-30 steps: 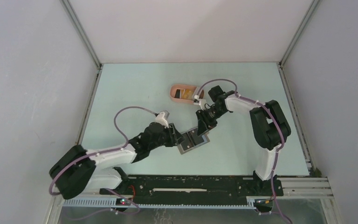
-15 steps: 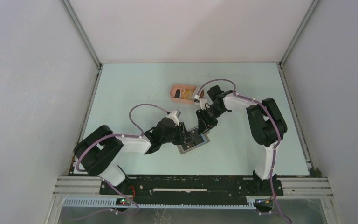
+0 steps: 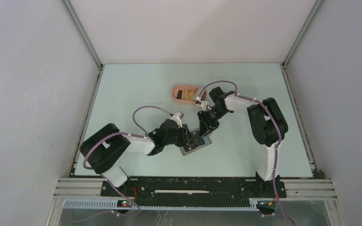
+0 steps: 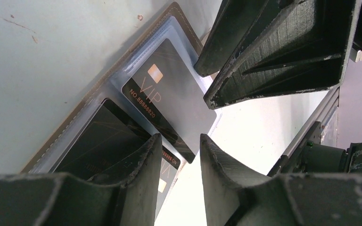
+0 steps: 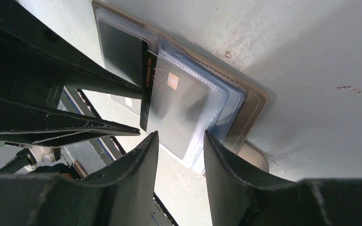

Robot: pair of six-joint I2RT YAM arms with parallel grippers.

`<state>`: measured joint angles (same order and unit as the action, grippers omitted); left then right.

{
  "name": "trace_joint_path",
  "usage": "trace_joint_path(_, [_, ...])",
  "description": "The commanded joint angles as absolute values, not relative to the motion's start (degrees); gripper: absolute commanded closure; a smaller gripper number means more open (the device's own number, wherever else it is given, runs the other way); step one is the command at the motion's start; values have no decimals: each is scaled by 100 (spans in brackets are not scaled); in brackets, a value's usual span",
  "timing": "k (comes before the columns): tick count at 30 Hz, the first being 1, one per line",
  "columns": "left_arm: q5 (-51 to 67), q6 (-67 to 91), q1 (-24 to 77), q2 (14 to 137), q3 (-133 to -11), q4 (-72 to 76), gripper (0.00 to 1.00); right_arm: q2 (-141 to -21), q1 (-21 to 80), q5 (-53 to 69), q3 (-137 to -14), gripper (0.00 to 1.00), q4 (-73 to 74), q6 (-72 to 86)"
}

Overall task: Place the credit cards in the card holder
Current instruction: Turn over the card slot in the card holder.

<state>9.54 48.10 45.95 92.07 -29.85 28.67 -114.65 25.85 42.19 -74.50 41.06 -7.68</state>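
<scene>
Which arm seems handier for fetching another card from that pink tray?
Likely the right arm: its wrist is beside the salmon-pink oval tray; the left arm is farther off, at the open grey wallet.

Your left arm (image 3: 138, 142) and right arm (image 3: 265, 162) have white links and bulky black joints, with a lilac cable (image 3: 147, 108) looping along each. Your left gripper (image 4: 180, 139) and right gripper (image 5: 180, 136) carry dark ribbed fingers (image 4: 136, 179), scuffed pale at the edges.

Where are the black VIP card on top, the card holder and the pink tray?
black VIP card (image 4: 167, 101): left wrist view, middle of its face.
card holder (image 5: 258, 104): right wrist view, on its stitched outer edge.
pink tray (image 3: 175, 93): top view, on its left rim.
</scene>
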Motion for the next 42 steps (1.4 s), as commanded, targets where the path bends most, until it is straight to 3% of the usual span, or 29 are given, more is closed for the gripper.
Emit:
trace_joint_path(1, [1010,4847,4560,9393,-3174,2858,59,-11562,2598,4672,-7601,51,4223,-758])
trace_joint_path(13, [1034,4856,4521,9419,-3155,2876,60,-11583,2334,5418,-7611,52,4298,-670])
trace_joint_path(21, [1038,4860,4470,9513,-3186,2877,60,-11340,2325,4462,-7576,51,4165,-642])
trace_joint_path(30, [1077,4869,4421,9616,-3164,2880,62,-11541,2337,4311,-7576,48,4197,-633])
trace_joint_path(42, [1138,4887,4412,9609,-3147,2949,62,-11431,2350,5101,-7603,54,4305,-811])
